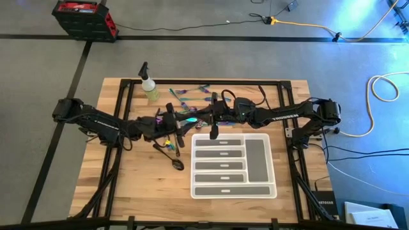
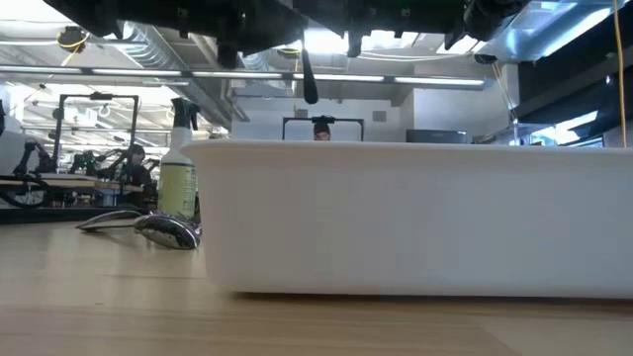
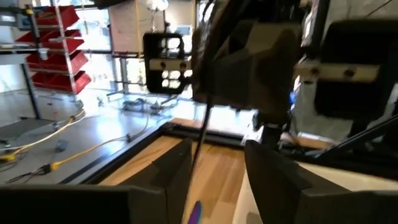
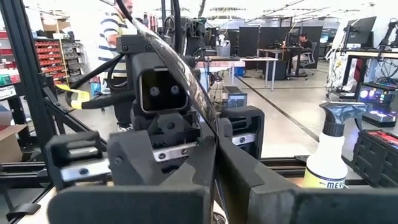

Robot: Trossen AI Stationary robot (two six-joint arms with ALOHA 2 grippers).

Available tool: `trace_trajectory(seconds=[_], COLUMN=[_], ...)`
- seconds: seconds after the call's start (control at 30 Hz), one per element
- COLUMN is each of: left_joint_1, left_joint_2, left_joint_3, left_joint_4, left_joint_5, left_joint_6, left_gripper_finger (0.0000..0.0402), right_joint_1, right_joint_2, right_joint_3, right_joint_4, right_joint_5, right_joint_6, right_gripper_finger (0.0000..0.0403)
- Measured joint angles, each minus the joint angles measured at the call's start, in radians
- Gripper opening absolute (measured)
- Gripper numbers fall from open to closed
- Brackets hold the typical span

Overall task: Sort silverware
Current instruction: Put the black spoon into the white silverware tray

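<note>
My right gripper (image 4: pixel 214 149) is shut on a slim dark piece of silverware (image 4: pixel 180 68), held high over the table's middle beside the tray's far left corner. My left gripper (image 3: pixel 217 168) faces it, open, with a finger on either side of the same piece (image 3: pixel 200 134); whether they touch it I cannot tell. More iridescent silverware (image 1: pixel 188 96) lies scattered on the wood at the far side. Two dark spoons (image 1: pixel 171 156) lie flat left of the tray. In the high view the grippers meet at about (image 1: pixel 201 120). My right gripper pinches the slim piece between its two fingers, somewhere along its length (image 4: pixel 210 121); the fingers hide the exact spot. The fingers come level from the table's right and lie across the piece. It stands steeply, its lower end (image 2: pixel 309 84) hanging clear above the tray.
A white compartment tray (image 1: pixel 265 144) with grey liners fills the near middle; its wall (image 2: pixel 415 218) blocks the low view. A yellow-green spray bottle (image 1: pixel 151 89) stands at the far left. Bare wood lies at the near left. A person stands in the room beyond.
</note>
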Motion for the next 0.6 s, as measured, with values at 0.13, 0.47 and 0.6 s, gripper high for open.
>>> trace_trajectory(seconds=[0.13,0.47,0.6], left_joint_1=[0.011,0.049,0.049], left_joint_2=[0.000,0.000,0.000], left_joint_3=[0.000,0.000,0.000], left_joint_4=[-0.035,-0.135,-0.138], left_joint_5=[-0.020,-0.038,-0.037], left_joint_6=[0.007,0.006,0.006], left_gripper_finger=[0.0136,0.0137,0.0137], right_joint_1=[0.000,0.000,0.001], right_joint_2=[-0.001,-0.071,-0.119], right_joint_3=[0.000,0.000,0.000], right_joint_4=[-0.008,-0.099,-0.164], right_joint_5=[-0.003,-0.006,0.021], right_joint_6=[0.000,-0.003,-0.002], right_gripper_finger=[0.0000,0.0000,0.0000])
